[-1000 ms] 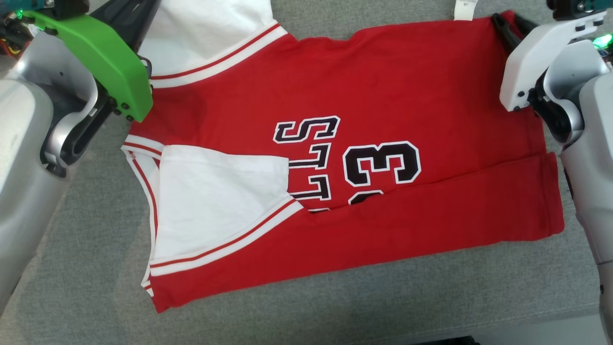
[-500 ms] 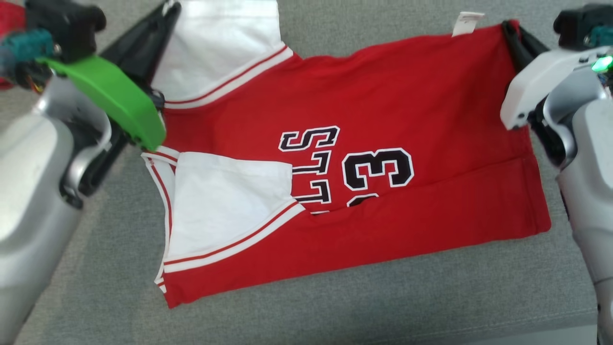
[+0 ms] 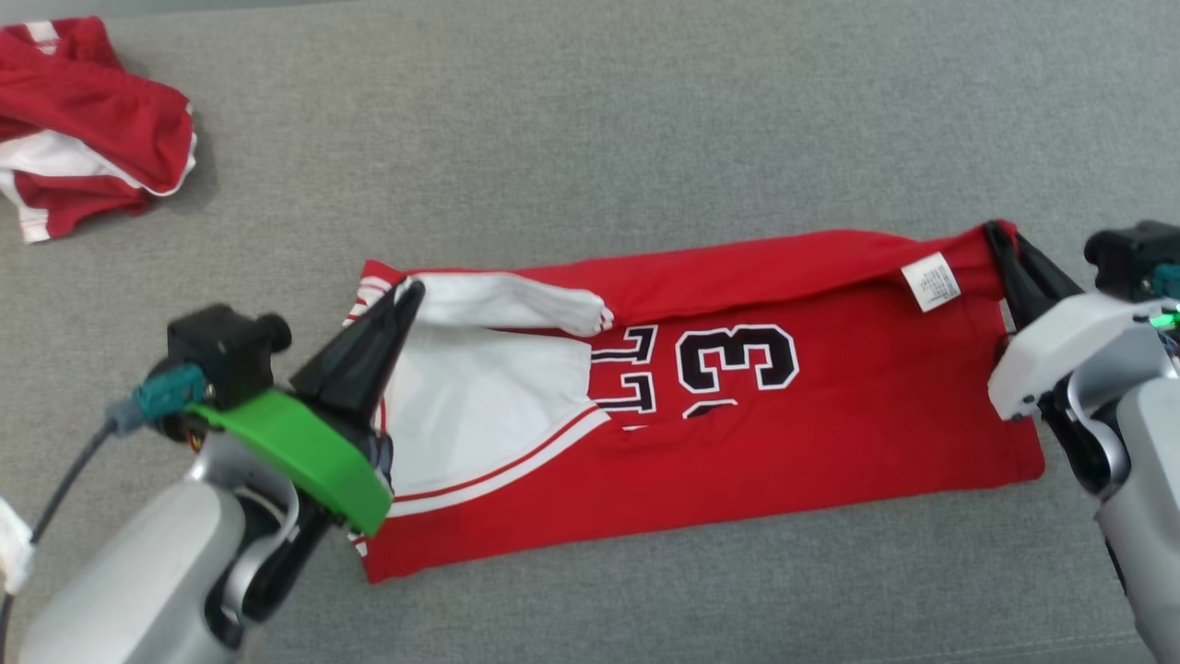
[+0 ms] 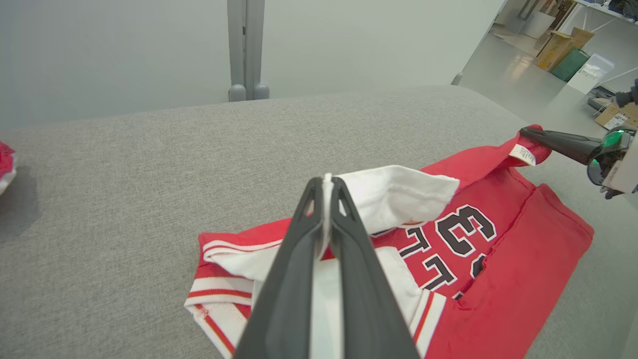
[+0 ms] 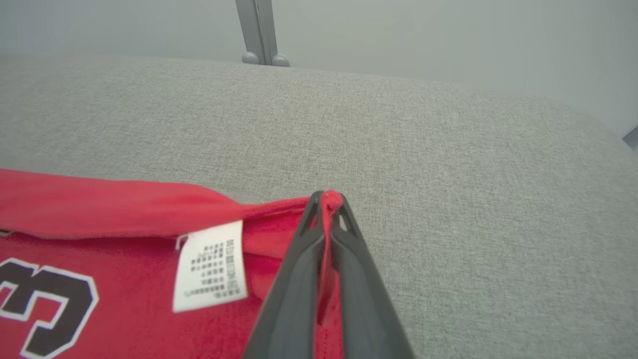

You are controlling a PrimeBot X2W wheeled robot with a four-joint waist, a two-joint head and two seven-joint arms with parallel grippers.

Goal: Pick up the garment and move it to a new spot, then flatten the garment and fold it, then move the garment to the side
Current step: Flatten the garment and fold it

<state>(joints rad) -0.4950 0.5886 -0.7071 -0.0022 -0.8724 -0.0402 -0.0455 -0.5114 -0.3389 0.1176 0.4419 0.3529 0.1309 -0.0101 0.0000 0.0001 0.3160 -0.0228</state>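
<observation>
Item: garment [image 3: 737, 415], a red sleeveless jersey with white lining, red-and-white striped trim and black, white-edged lettering and numerals [image 3: 737, 360]; it lay lengthwise across the middle of the grey cloth-covered table [image 3: 645, 138], its white-lined shoulder end toward the robot's left and its plain red end toward the right; the near long side lay flat with a strip turned up over the print; the far long side stood up as a rolled band running between the two grippers. Left gripper [image 3: 410, 290], under a green cover [image 3: 295, 452]: fingers pressed together on a fold of the white cloth at the far left corner, which the left wrist view showed pinched between the tips [image 4: 326, 182]. Right gripper [image 3: 994, 229], under a white cover [image 3: 1060, 350]: likewise closed, with a nub of red cloth from the far right corner caught at its tips [image 5: 326, 197]. Care label [image 3: 931, 281]: white, printed, hanging from the raised edge just beside the right gripper. Second garment [image 3: 83, 120]: red and white, crumpled, at the far left of the table, well apart from the first. Grey post [image 4: 245, 50]: upright beyond the table's far edge.
</observation>
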